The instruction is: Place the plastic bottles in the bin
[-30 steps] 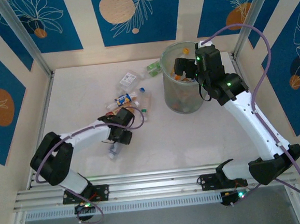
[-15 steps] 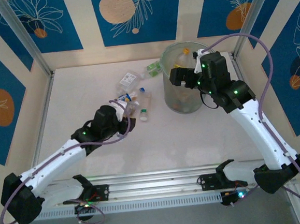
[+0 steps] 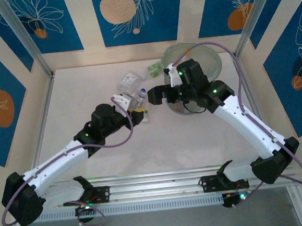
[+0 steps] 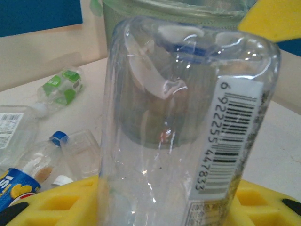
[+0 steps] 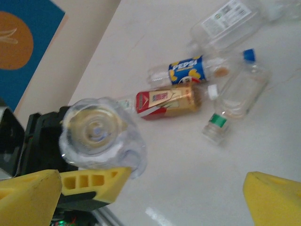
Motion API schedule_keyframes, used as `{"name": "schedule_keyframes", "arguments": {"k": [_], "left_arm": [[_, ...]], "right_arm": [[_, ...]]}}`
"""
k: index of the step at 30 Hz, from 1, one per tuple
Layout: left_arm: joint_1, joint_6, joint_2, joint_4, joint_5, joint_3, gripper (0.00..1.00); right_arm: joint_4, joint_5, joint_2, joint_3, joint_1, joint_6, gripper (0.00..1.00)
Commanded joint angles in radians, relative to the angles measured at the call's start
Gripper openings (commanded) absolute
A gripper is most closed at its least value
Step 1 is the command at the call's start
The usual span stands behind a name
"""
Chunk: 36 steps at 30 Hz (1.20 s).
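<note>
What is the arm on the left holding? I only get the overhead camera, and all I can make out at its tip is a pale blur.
Observer: The left gripper is shut on a clear plastic bottle. The left wrist camera shows a white barcode label running down the bottle's side.
Operator: And the arm on the right, has it grabbed one too?
Observer: No. In the right wrist camera the right gripper is open, its yellow foam pads wide apart and gripping nothing.
</note>
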Motion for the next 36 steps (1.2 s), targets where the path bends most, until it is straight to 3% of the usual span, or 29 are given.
{"name": "schedule_keyframes", "arguments": {"k": [1,17,23,30,33,36], "left_arm": [[-0.010,0.022,0.011,0.080,0.057,0.048,0.50],[-0.010,0.009,0.009,0.097,0.121,0.084,0.50],[-0.010,-0.002,0.013,0.112,0.141,0.093,0.51],[-0.010,-0.007,0.019,0.098,0.135,0.103,0.54],[-0.010,-0.016,0.014,0.091,0.121,0.103,0.65],[-0.011,-0.027,-0.003,0.086,0.111,0.099,0.93]], "right_arm": [[0.029,-0.061,0.008,0.037,0.026,-0.020,1.00],[0.101,-0.118,0.103,0.065,0.055,-0.009,0.92],[0.114,-0.105,0.120,0.059,0.055,-0.004,0.85],[0.126,-0.107,0.119,0.057,0.056,-0.004,0.58],[0.130,-0.101,0.108,0.060,0.056,-0.006,0.53],[0.108,-0.079,0.101,0.088,0.056,-0.015,0.50]]}}
